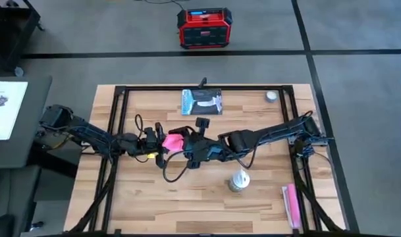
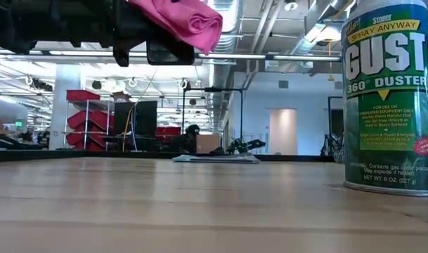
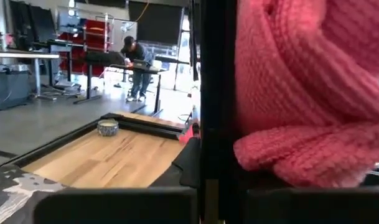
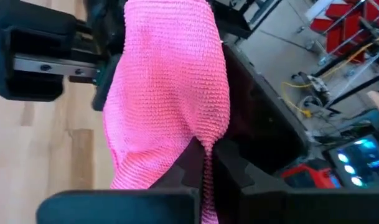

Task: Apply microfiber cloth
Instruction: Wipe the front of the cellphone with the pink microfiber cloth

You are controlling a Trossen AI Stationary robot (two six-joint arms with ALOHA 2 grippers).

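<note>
While both arms are meeting above the middle of the table (image 1: 266, 204), the microfiber cloth (image 1: 174, 141) is hanging bunched in the air between the two grippers, well clear of the wooden surface. The right gripper (image 4: 205, 158) is pinching a fold of the cloth, its fingers clenched tight on the fabric. The left gripper (image 1: 155, 140) is sitting just beside the cloth on the other side; the cloth is pressing against its fingers (image 3: 214, 93), but whether it is clamping the fabric cannot be told. In the low view the cloth (image 2: 189, 21) is drooping from the dark grippers high over the tabletop. A printed packet is lying flat on the table, beyond the cloth toward the far edge. The duster can (image 1: 239, 180) is standing upright nearer than the cloth, on the right arm's side. A narrow pink oblong (image 1: 292, 205) is lying farther out on that side, near the table's front corner. A small round tin (image 1: 271, 96) is resting beside the packet, toward the far right corner.
</note>
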